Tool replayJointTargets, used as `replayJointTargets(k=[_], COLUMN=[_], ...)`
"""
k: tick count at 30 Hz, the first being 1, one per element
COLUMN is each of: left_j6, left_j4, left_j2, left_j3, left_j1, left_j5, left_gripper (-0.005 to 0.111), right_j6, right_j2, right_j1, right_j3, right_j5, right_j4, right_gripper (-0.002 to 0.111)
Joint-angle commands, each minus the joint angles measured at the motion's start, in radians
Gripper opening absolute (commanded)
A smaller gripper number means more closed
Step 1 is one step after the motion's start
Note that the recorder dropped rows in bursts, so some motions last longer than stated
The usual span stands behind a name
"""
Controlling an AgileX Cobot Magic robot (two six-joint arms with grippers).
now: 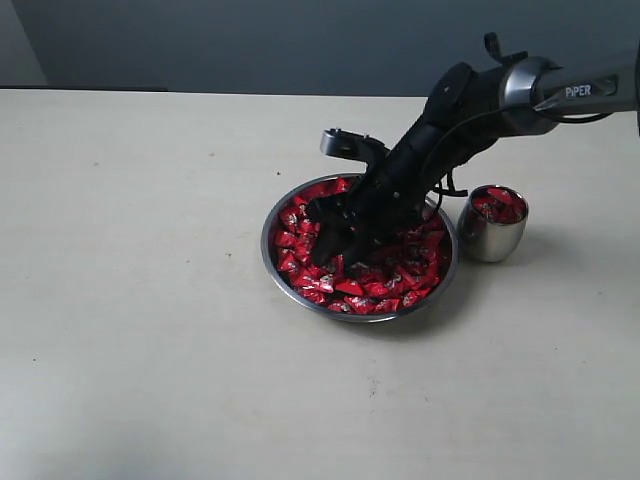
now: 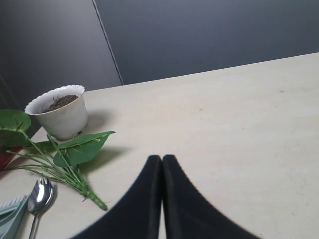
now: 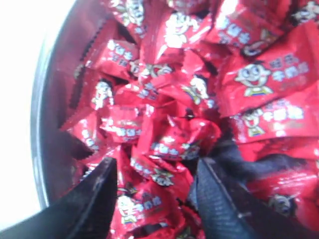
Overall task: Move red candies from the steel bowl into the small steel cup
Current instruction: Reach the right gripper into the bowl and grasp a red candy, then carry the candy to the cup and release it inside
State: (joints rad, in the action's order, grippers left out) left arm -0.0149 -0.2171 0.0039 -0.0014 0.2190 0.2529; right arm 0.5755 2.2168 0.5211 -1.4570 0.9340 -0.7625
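our left tool (image 2: 162, 158) hangs over the bench (image 2: 239, 124) with its fingers pressed together, gripping nothing. near the middle of the bench we see the steel bowl (image 1: 268, 255), heaped with red candies (image 1: 370, 288). our right tool (image 1: 335, 245) is down in that pile, its two fingers (image 3: 99, 199) spread apart, with candies between them and all around. just right of the bowl stands the small steel cup (image 1: 488, 240), with more candies inside.

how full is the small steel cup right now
Nearly full: red candies are piled up to about the rim of the upright small steel cup.
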Motion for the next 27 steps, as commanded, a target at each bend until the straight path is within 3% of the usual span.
replayJointTargets(k=[1, 3, 6, 18, 27], left_j6=[-0.004, -0.004, -0.004, -0.004, -0.004], left_j4=[-0.004, -0.004, -0.004, -0.004, -0.004], left_j2=[-0.004, -0.004, -0.004, -0.004, -0.004], left_j3=[0.001, 0.001, 0.001, 0.001, 0.001], left_j1=[-0.003, -0.003, -0.003, -0.003, -0.003], left_j5=[-0.013, -0.013, -0.013, -0.013, -0.013], left_gripper=[0.000, 0.000, 0.000, 0.000, 0.000], right_j6=[0.027, 0.027, 0.027, -0.056, -0.091], right_j2=[0.033, 0.033, 0.020, -0.157, -0.304], right_j1=[-0.002, -0.002, -0.004, -0.063, -0.195], right_j3=[-0.005, -0.005, -0.005, -0.005, -0.005], right_j5=[0.038, 0.038, 0.036, 0.043, 0.089], right_j4=[-0.044, -0.032, -0.013, 0.202, 0.263], right_gripper=[0.046, 0.032, 0.001, 0.002, 0.002])
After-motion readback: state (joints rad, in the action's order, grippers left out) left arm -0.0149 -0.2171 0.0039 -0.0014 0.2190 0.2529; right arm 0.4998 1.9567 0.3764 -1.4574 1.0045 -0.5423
